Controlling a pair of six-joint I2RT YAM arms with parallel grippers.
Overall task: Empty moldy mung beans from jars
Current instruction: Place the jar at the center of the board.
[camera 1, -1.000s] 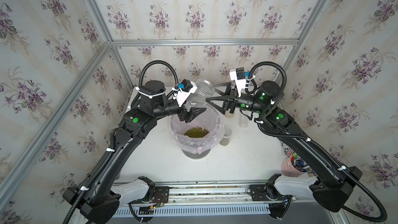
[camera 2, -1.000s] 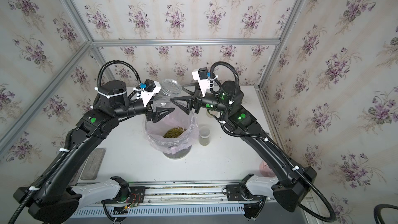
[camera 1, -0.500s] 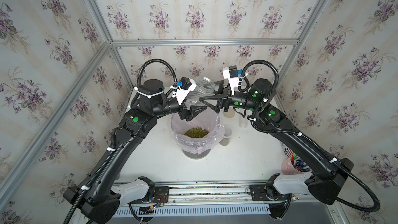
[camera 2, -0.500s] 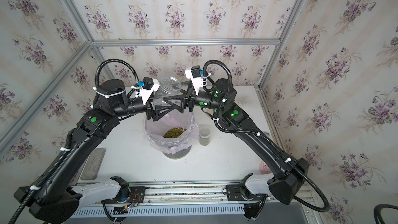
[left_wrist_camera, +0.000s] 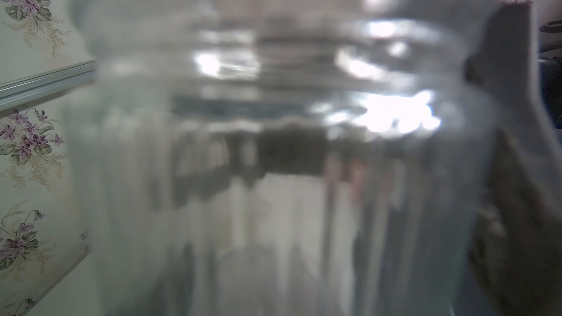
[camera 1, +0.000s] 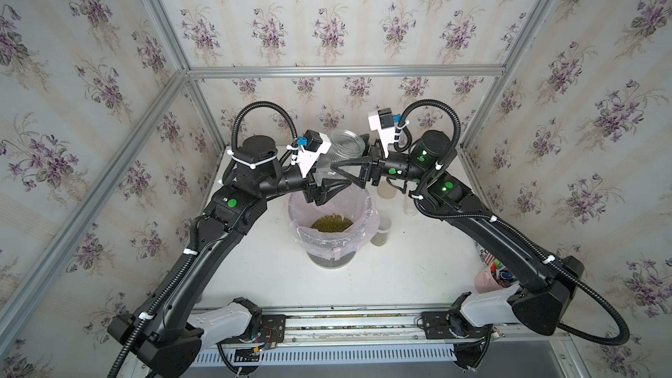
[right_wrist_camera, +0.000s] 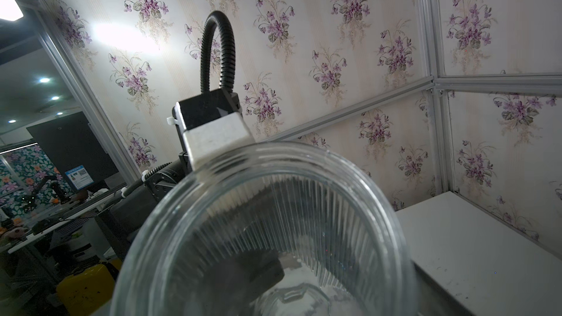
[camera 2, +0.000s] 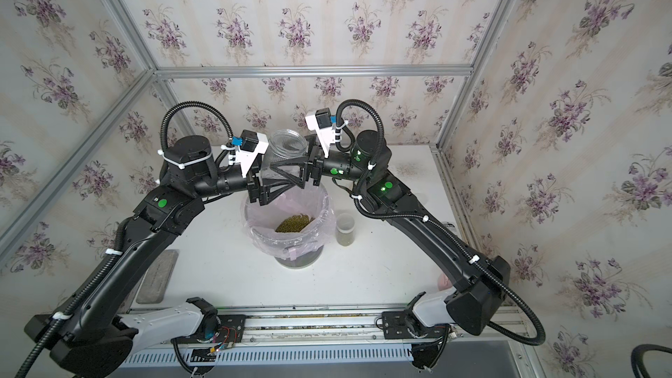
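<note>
Clear and lidless, the wide jar [camera 1: 347,143] hangs mouth-up above the far rim of the pink-lined bin [camera 1: 302,230], clamped across its ribbed body by the left gripper [camera 1: 336,178]. The right gripper [camera 1: 343,156] reaches in from the opposite side with its jaws spread wide about the same jar, though it cannot be told whether they touch it. Inside the bin the mung beans [camera 1: 331,222] lie in a yellowish-green heap, and a small jar [camera 1: 381,232] holding a low layer of beans stands just beside the bin on the right arm's side.
</note>
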